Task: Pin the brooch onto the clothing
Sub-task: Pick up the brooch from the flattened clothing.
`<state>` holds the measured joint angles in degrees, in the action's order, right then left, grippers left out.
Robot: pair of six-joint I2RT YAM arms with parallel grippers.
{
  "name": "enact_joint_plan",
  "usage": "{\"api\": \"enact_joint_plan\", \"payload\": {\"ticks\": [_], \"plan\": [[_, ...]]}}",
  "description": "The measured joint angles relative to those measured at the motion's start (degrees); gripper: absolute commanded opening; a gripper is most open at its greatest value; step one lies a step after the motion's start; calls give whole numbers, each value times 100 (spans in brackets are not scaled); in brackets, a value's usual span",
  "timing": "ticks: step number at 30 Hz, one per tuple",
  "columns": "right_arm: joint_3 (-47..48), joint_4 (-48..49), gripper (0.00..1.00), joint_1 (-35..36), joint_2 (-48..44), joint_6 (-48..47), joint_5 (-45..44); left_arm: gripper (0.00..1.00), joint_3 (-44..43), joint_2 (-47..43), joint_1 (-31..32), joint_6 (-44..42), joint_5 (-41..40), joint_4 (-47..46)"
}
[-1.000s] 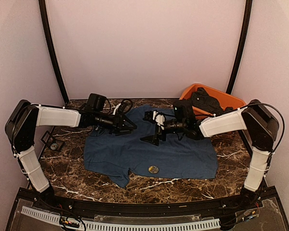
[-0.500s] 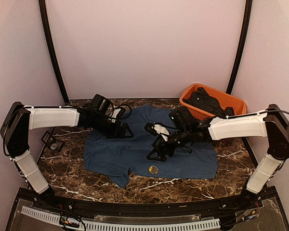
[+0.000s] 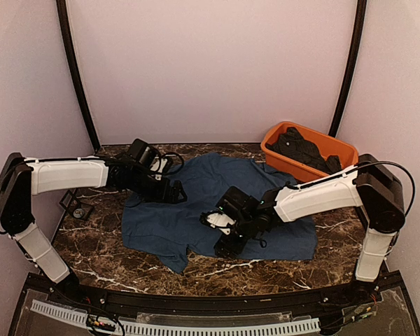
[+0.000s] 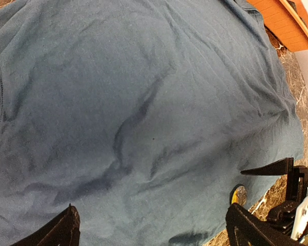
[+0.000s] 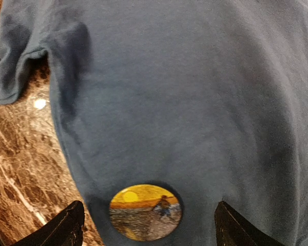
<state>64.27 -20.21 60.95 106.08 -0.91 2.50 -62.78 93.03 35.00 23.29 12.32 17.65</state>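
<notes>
Now the right hand [image 5: 149, 225] is held wide open and empty over the brooch [image 5: 145, 211], seen face up at the T-shirt's [image 3: 203, 182] near hem. Further left, the left hand [image 4: 155, 225] is spread open, nothing gripped. Pinning is judged not yet done.

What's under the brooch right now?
The brooch lies face up on the navy T-shirt, near its edge, with the marble table bare just beyond. Its back is covered, so whether the pin goes through the fabric can't be seen.
</notes>
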Motion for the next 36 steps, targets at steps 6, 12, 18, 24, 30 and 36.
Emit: {"api": "enact_joint_plan", "payload": {"ticks": [6,12,18,24,30,36], "plan": [[90,-175,72,-20,0,20,-278,99,46,-37,0,-2,2,-20],[286,-280,65,-20,133,61,-280,99,120,-37,0,0,2,-20],[295,-404,66,74,212,140,-310,99,125,-39,0,-2,4,-22],[319,-492,62,181,214,184,-466,99,136,-37,-2,2,9,-24],[372,-557,57,245,249,173,-540,99,138,-37,-2,7,20,-24],[380,-557,47,260,258,153,-540,99,138,-37,-2,9,26,-26]]}}
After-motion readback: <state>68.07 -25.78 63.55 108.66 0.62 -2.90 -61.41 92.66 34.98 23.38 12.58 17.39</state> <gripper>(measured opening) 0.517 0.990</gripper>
